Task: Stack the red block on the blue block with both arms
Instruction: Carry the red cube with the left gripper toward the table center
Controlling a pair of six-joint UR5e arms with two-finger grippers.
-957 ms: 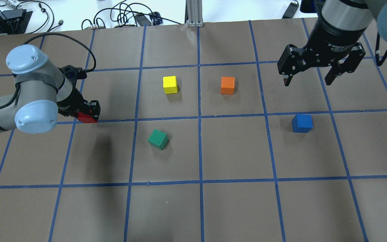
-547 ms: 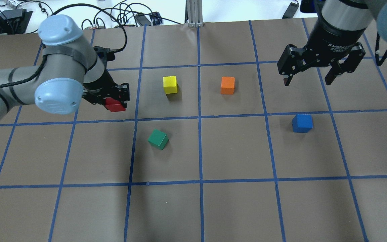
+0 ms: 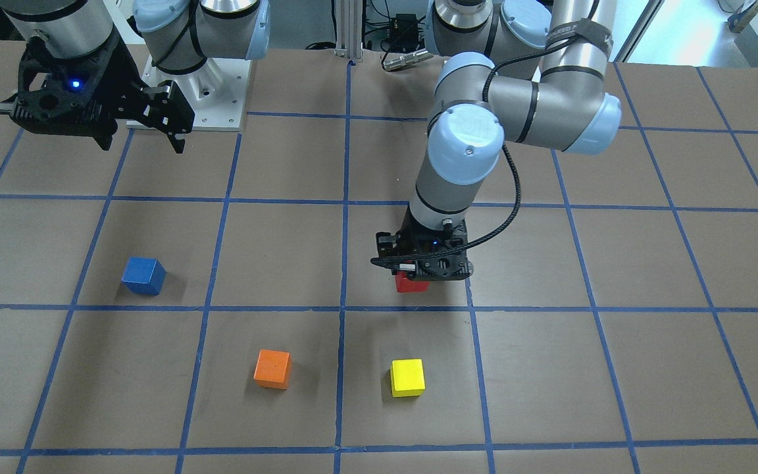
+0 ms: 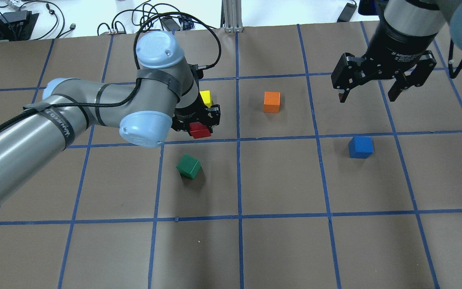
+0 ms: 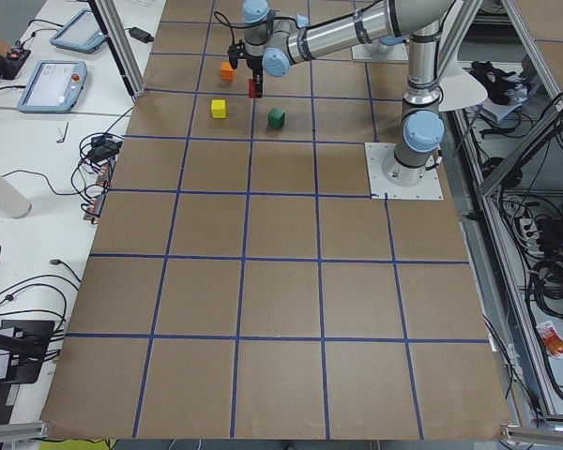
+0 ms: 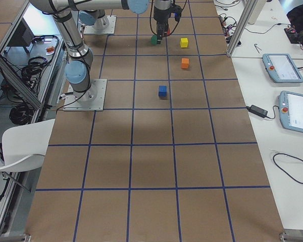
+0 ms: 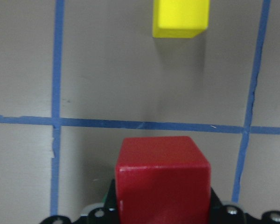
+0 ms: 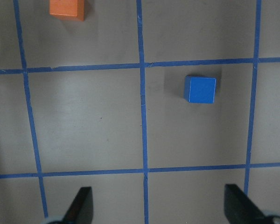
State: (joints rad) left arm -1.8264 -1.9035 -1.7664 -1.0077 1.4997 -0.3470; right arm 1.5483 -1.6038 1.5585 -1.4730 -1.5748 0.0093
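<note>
Right, with the red block pinched in the left gripper, lifted and just short of the yellow block, I'd carry it a short way and lower it to the table, short of the blue block, which sits well apart, ahead of the right gripper, its fingers spread wide.

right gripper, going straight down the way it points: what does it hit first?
Probably bare table: the right gripper is open, pointing down, and the blue block lies off to the side of its line. Depth unclear.

Open table surrounds the blue block; the yellow block stands near the left gripper
</note>
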